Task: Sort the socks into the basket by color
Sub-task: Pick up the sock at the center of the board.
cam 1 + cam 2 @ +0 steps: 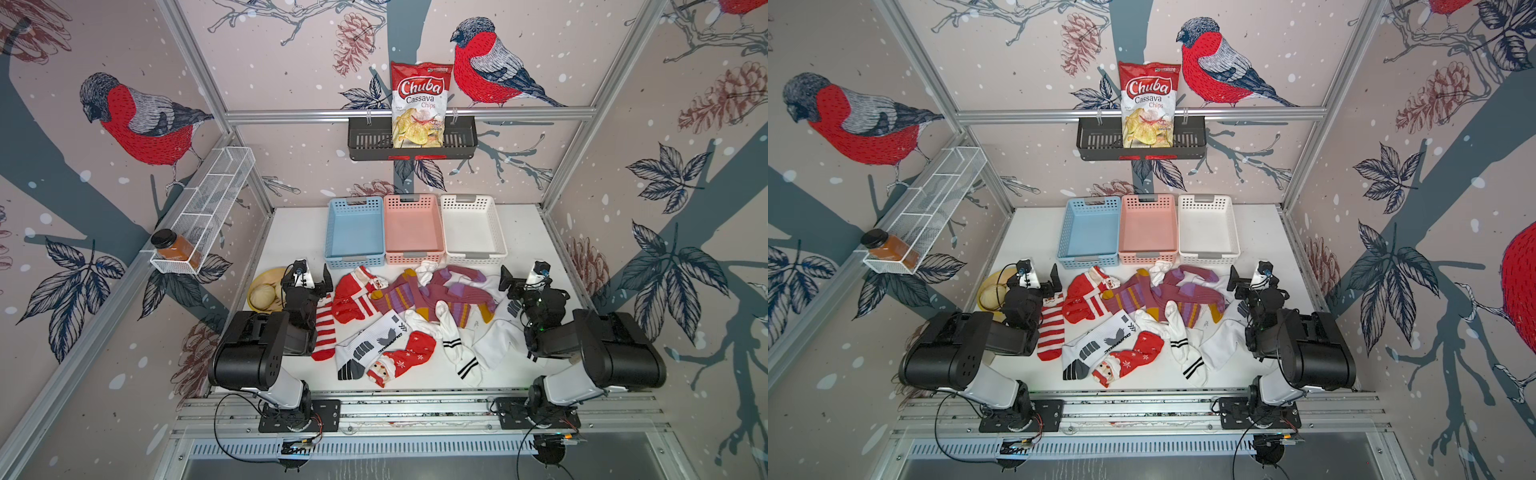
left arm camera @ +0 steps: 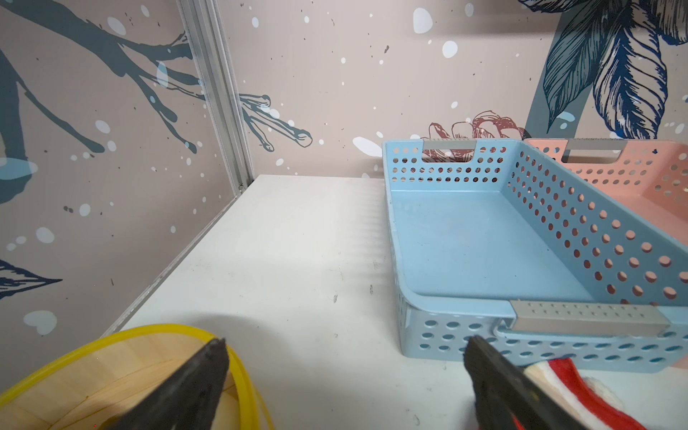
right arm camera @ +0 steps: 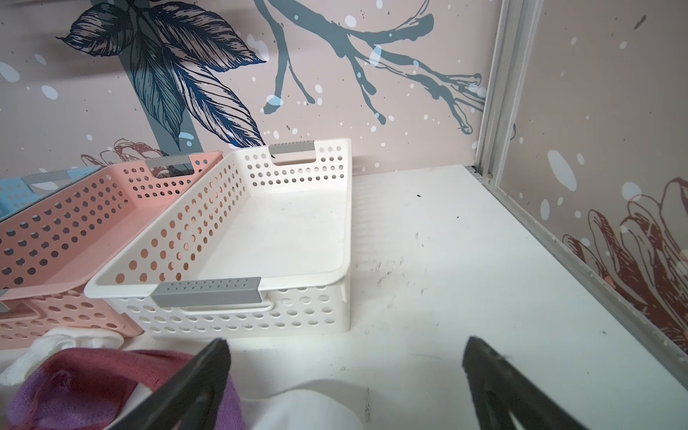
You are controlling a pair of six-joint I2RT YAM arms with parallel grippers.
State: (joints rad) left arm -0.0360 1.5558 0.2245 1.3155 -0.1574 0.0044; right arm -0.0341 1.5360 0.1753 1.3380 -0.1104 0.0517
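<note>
Socks (image 1: 415,320) lie in one tangled heap on the white table (image 1: 291,232), just in front of three baskets set side by side at the back: a blue basket (image 1: 354,232), a pink basket (image 1: 412,228) and a white basket (image 1: 471,226), all empty in both top views. Within the heap, maroon-purple socks with mustard patches (image 1: 436,293) sprawl across the far middle. A red-and-white striped sock (image 1: 324,332) lies at the left edge beside the left arm, a Santa sock (image 1: 401,359) sits at the near edge, and a white sock with black stripes (image 1: 459,353) lies toward the right. The left gripper (image 2: 346,340) hovers beside the heap, fingers spread wide with nothing between them, and a bamboo bowl (image 2: 111,372) is at its side. The right gripper (image 3: 346,340) is likewise spread wide and empty, over the heap's right edge. Sorting looks not yet begun, so the step in hand is choosing a first sock. The next move probably calls for dropping onto one lying loose at the edge, such as the striped one, and pinching a single layer so neighbours do not trail along.
</note>
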